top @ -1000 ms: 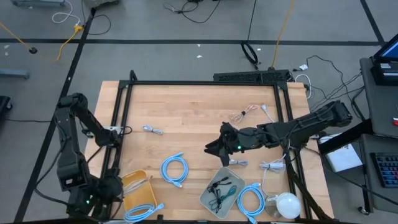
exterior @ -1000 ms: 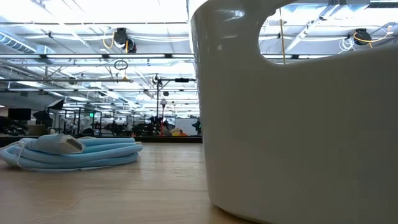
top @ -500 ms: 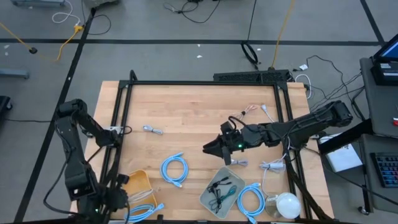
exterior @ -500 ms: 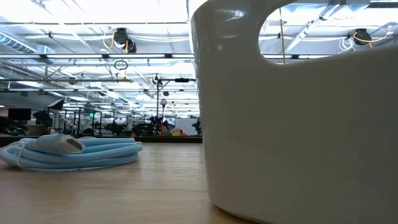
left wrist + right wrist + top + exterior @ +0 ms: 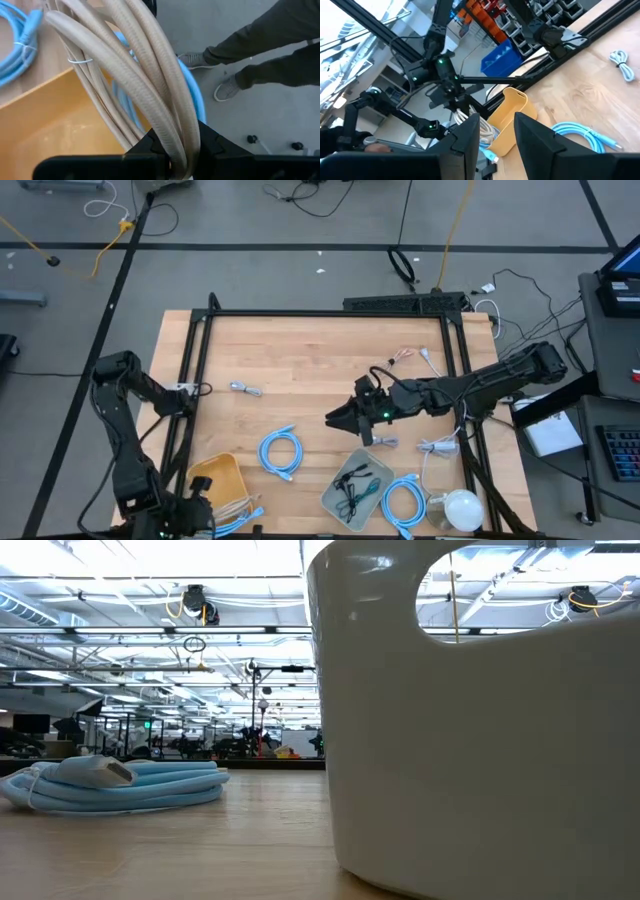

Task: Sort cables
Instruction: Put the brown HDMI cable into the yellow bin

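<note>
My left gripper (image 5: 200, 500) is at the table's near left corner, shut on a coiled beige cable (image 5: 135, 75) over the near rim of the yellow bin (image 5: 218, 477). A light-blue cable (image 5: 240, 518) lies just on the near side of that coil. My right gripper (image 5: 343, 420) hovers open and empty above mid-table. A light-blue loop (image 5: 281, 452) lies between the bins. The grey bin (image 5: 332, 498) holds black and teal bundles (image 5: 355, 483). Another light-blue loop (image 5: 400, 502) lies to its right. Small grey bundles (image 5: 245, 388), (image 5: 440, 446) and a beige one (image 5: 400, 360) rest on the wood. My left gripper pinches several strands of the beige cable between its two fingers, at one end of the coil (image 5: 172, 132). The fingers slant down from above. The coil stretches out past the fingertips beside the yellow bin's wall (image 5: 55, 130). Whether it rests on anything, I cannot tell.
A round white object (image 5: 462, 508) with its white cord sits at the near right corner. A big white container (image 5: 470, 720) fills much of the low view, beside a light-blue cable (image 5: 120, 785). A black frame (image 5: 320, 313) borders the table. A person's legs (image 5: 260, 55) stand past the near left corner.
My left gripper has moved down and toward the table's near edge, rolling a little, and has carried the beige cable along the yellow bin's near side. My right gripper has stayed in place, still open, and has tipped slightly.
</note>
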`<state>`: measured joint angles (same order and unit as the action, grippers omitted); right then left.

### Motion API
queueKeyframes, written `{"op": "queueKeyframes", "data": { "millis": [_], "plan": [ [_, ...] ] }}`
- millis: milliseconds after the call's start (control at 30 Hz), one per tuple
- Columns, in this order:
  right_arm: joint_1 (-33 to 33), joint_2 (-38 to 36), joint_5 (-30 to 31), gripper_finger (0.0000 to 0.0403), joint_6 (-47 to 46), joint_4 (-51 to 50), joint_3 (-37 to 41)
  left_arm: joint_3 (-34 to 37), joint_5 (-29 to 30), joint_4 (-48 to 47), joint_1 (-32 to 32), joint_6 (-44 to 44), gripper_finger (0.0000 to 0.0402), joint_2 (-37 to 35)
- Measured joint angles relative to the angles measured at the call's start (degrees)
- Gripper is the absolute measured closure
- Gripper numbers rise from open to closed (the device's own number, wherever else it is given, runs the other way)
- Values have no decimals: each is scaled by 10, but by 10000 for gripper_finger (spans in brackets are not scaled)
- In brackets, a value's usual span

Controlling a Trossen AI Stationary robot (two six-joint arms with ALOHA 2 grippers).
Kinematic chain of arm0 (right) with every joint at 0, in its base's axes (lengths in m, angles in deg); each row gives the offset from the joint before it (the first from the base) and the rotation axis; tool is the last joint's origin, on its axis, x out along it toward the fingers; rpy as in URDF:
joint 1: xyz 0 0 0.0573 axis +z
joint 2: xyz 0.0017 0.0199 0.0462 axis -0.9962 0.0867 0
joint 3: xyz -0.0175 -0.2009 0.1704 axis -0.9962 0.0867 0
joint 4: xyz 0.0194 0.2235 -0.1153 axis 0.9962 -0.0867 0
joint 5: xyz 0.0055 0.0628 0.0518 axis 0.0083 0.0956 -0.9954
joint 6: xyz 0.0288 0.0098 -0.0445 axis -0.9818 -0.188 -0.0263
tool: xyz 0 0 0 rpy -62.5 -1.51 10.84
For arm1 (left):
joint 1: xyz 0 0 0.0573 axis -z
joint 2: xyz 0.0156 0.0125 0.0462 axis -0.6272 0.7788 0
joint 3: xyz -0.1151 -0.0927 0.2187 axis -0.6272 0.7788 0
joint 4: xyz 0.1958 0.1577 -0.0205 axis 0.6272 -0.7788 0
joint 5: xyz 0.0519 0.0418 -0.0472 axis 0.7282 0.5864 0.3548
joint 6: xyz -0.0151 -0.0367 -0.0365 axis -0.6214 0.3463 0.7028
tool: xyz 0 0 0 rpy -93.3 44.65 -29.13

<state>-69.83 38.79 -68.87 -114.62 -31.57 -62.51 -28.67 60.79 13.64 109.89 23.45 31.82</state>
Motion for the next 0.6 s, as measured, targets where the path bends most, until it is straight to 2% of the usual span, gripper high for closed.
{"op": "queueKeyframes", "data": {
  "millis": [300,467,600],
  "plan": [
    [3,0,-9,289,0,7,0,0,-4,-16,0,53,363,10],
    [6,0,-9,289,0,7,0,0,-9,-39,5,80,330,10],
    [9,0,-9,289,-2,7,0,0,-25,-38,5,80,335,10]
  ]
}}
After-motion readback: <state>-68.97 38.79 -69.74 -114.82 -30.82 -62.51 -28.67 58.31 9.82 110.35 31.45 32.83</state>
